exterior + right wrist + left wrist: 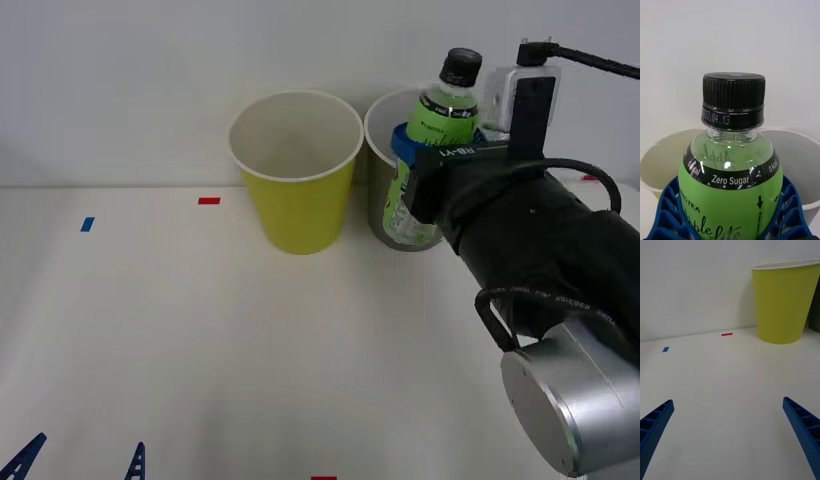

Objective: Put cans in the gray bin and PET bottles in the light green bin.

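Observation:
My right gripper (425,150) is shut on the PET bottle (445,105), a clear-green bottle with a black cap and a green label. The bottle is held up in the air in front of the gray bin (378,212), its cap above the rim. In the right wrist view the blue fingers (666,210) clasp the PET bottle (732,180), with the gray bin's pale inside (801,157) right behind. Just to the left of the gray bin stands the light green bin (295,190). My left gripper (75,462) hangs open low at the near left. Cans are out of view.
In the left wrist view the light green bin (784,303) stands ahead, with the open left gripper (728,416) over bare white table (730,371). A red tape mark (208,200) and a blue one (87,224) lie on the table at the left. A white wall rises behind the bins.

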Controlling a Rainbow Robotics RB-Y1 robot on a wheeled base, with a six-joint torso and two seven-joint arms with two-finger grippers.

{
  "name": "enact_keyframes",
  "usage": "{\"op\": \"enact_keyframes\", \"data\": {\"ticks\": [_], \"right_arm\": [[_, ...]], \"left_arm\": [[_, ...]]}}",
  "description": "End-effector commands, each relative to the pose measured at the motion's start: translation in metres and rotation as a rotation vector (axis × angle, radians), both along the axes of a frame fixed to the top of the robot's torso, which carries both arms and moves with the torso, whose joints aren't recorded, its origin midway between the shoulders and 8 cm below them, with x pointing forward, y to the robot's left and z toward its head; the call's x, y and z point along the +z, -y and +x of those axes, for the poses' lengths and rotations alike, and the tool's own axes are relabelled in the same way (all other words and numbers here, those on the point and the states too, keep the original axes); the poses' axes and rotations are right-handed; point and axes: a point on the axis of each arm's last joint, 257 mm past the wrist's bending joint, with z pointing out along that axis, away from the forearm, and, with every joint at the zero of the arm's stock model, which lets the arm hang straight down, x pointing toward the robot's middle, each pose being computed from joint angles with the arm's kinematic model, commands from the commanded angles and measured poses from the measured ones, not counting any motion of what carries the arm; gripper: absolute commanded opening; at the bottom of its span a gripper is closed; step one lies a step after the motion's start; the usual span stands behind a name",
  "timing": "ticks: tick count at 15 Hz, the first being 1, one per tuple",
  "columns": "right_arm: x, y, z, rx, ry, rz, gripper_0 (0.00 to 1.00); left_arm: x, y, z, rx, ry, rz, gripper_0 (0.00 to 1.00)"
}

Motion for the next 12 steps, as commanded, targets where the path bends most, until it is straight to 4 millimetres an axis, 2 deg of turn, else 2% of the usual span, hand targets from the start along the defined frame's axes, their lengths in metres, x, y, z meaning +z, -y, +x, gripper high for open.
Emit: {"op": "enact_keyframes", "data": {"ticks": [1, 6, 8, 10, 12], "right_arm": [[0.021, -0.005, -0.002, -0.001, -0.036, 0.039, 0.0], [0.031, -0.013, -0.004, -0.016, -0.1, 0.034, 0.0], [0.041, -0.018, -0.005, -0.006, -0.086, 0.044, 0.0], [0.058, -0.035, -0.005, 0.039, -0.058, 0.048, 0.0], [0.071, -0.055, 0.006, 0.073, -0.047, 0.03, 0.0]], "left_arm": [[0.0, 0.0, 0.0, 0.0, 0.0, 0.0, 1.0], [0.0, 0.0, 0.0, 0.0, 0.0, 0.0, 1.0], [0.0, 0.0, 0.0, 0.0, 0.0, 0.0, 1.0], [0.0, 0.0, 0.0, 0.0, 0.0, 0.0, 1.0], [0.0, 0.0, 0.0, 0.0, 0.0, 0.0, 1.0]]}}
